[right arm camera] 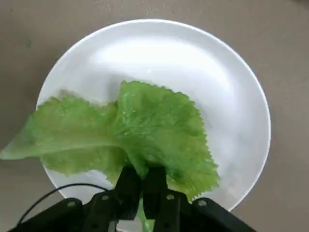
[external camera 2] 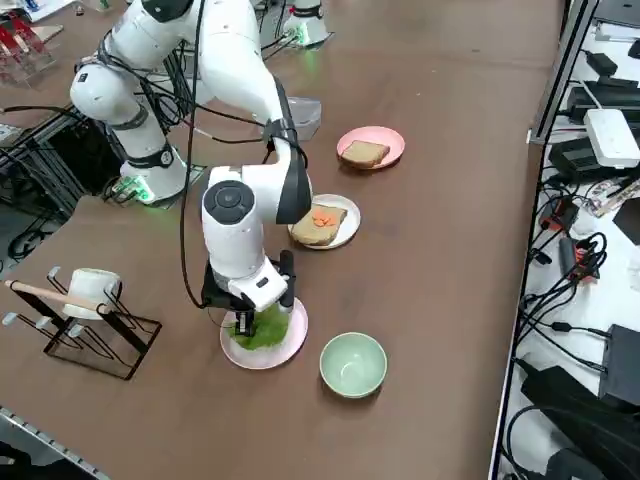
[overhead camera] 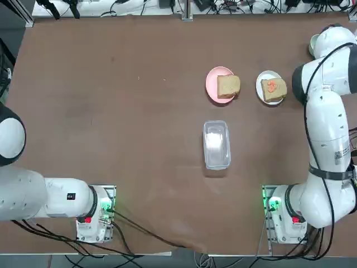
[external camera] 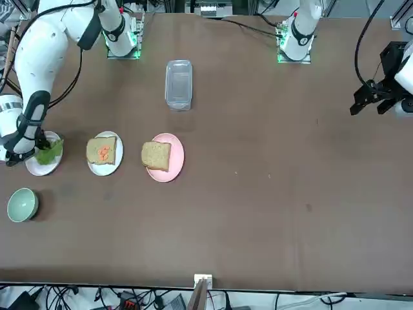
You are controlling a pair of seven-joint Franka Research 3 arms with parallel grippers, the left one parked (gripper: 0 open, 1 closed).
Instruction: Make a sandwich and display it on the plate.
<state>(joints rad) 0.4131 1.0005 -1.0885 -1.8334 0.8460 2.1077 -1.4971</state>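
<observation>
The right gripper (right arm camera: 141, 193) pinches the near edge of the lettuce leaf (right arm camera: 125, 133) on its plate (right arm camera: 241, 106); the leaf fans away from the fingertips; the orange-topped bread slice (external camera 2: 318, 224) lies nearby.

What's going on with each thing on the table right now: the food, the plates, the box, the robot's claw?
Right gripper: shut on the lettuce leaf.
Lettuce leaf: pinched at its edge, over the pale plate.
White plate: holds a bread slice topped with an orange piece.
Pink plate: holds a bare bread slice.
Clear box: lid on.
Green bowl: upright, empty.
</observation>
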